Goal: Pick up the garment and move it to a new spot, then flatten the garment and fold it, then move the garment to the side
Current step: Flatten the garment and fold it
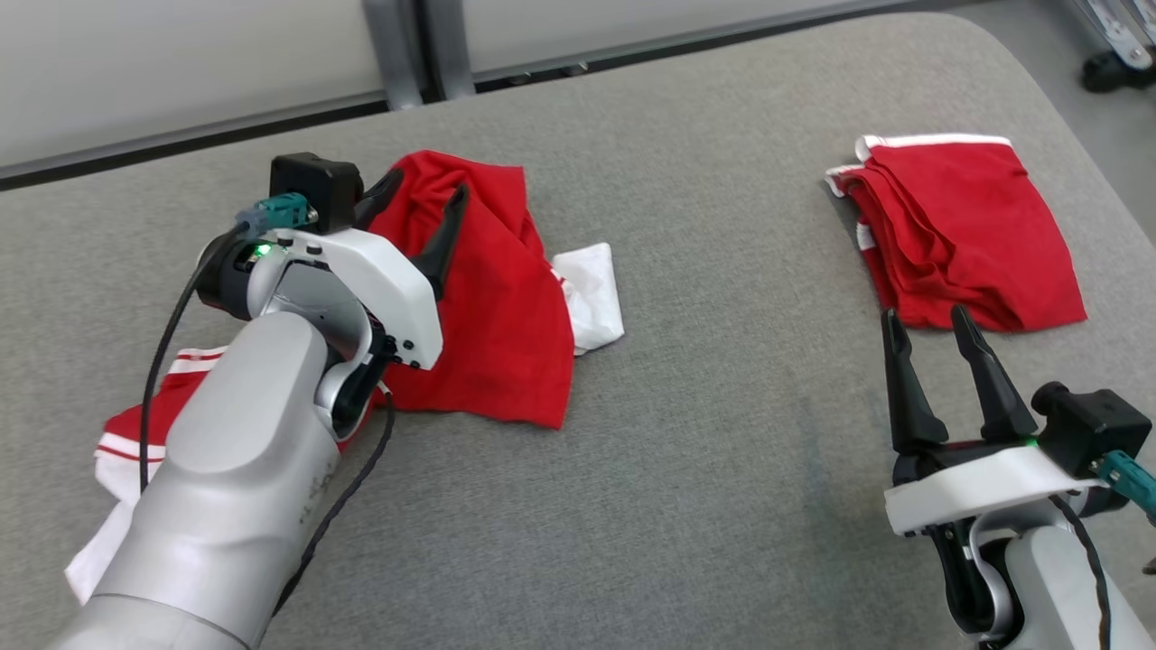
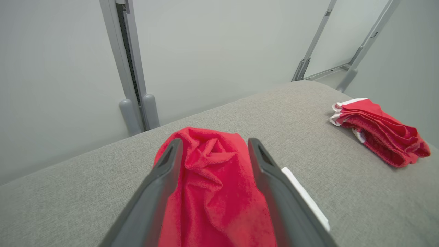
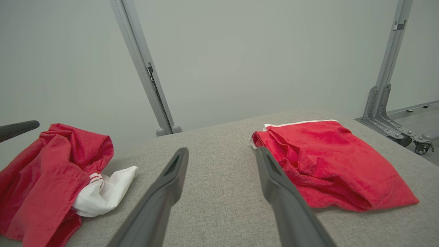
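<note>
Work surface: grey fabric-covered table [image 1: 722, 433], rounded corner at 1 o'clock in the head view.
Crumpled garment [image 1: 506, 307]: red with white parts, lying bunched on the table at 9 to 10 o'clock of the head view; white flap [image 1: 591, 293] sticking out toward 3 o'clock, striped hem [image 1: 135, 442] trailing toward 7 o'clock beneath the forearm.
Left forearm [image 1: 235, 487]: pale grey, entering from the 7 o'clock corner of the head view and reaching toward 1 o'clock, wrist angled down over the cloth; black cable [image 1: 163, 334] looped along its 9 o'clock side.
Left gripper [image 1: 429, 183]: over the raised red folds at the garment's 12 o'clock end, fingers pointing toward 1 o'clock; jaws spread wide to either side of the bunched cloth, nothing pinched between them.
Right gripper [image 1: 925, 314]: at 4 o'clock of the head view, fingers pointing toward 12 o'clock, tips just short of the folded garment's near edge; jaws wide apart, holding nothing, grey table between them in the right wrist view.
Folded garment [image 1: 971, 235]: red with white trim, lying flat at 2 o'clock, well apart from the crumpled one.
Backdrop: pale wall panels with a grey upright post [image 1: 397, 54] at 11 o'clock; black caster [image 1: 1115, 68] at the 1 o'clock corner.
</note>
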`<state>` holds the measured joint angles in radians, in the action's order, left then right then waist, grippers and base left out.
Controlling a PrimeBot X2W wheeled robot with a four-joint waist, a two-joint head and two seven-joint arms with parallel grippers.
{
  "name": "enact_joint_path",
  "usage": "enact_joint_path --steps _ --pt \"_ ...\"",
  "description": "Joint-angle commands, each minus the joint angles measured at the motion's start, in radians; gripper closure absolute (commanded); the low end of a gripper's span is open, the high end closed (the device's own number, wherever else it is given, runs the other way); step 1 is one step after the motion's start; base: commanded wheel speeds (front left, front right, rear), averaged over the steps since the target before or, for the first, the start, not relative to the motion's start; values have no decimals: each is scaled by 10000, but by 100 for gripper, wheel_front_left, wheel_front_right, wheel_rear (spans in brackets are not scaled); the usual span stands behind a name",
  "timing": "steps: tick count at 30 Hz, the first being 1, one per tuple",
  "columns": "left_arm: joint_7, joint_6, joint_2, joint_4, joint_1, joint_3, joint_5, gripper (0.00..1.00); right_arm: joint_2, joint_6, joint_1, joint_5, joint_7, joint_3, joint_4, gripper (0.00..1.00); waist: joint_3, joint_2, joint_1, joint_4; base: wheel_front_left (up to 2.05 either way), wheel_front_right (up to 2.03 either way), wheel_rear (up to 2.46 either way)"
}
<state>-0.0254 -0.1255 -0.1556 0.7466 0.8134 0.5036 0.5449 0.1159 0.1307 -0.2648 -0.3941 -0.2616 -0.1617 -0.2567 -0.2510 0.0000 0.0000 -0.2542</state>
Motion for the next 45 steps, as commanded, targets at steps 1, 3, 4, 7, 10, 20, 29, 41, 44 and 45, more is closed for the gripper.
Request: enact_joint_path --steps 1,3,4,7,10,20,29,41,44,45 --pt "482 -50 27 19 -97 136 -79 0 153 3 174 62 -46 65 -54 0 390 0 0 398 0 0 0" --pt "1034 -58 70 -78 -407 257 -72 0 212 3 287 51 -45 65 -75 0 631 0 0 667 0 0 0" --pt "1303 -59 49 -168 -593 297 -71 0 233 3 356 42 -46 52 -95 0 748 0 0 786 0 0 0" --pt "2014 148 -195 -644 -1278 302 -191 0 321 3 551 -21 -45 -4 -132 0 1021 0 0 1145 0 0 0" --pt "2365 638 -493 -1379 -2292 322 -398 0 394 3 764 -142 -45 -224 -159 0 1171 0 0 1526 0 0 0" --pt "2757 2602 -1384 -5031 -5590 -564 -294 0 722 3 709 -1069 191 -2065 -619 0 1343 0 0 2650 0 0 0" --pt "2631 3043 -1437 -6240 -6510 -563 -181 0 679 3 -5 -1630 1140 -3156 -1964 0 1442 0 0 3654 0 0 0" --pt "2561 3007 -1374 -6248 -6840 -466 75 0 384 3 -740 -2139 960 -3503 -3939 88 1707 0 0 4498 0 0 0" --pt "2518 3055 -1410 -6235 -6864 -493 113 0 332 3 -929 -2242 716 -3552 -4194 100 1742 0 0 4465 0 0 0" --pt "2514 3068 -1431 -6232 -6889 -497 113 0 349 3 -993 -2248 651 -3571 -4259 100 1761 0 0 4429 0 0 0"
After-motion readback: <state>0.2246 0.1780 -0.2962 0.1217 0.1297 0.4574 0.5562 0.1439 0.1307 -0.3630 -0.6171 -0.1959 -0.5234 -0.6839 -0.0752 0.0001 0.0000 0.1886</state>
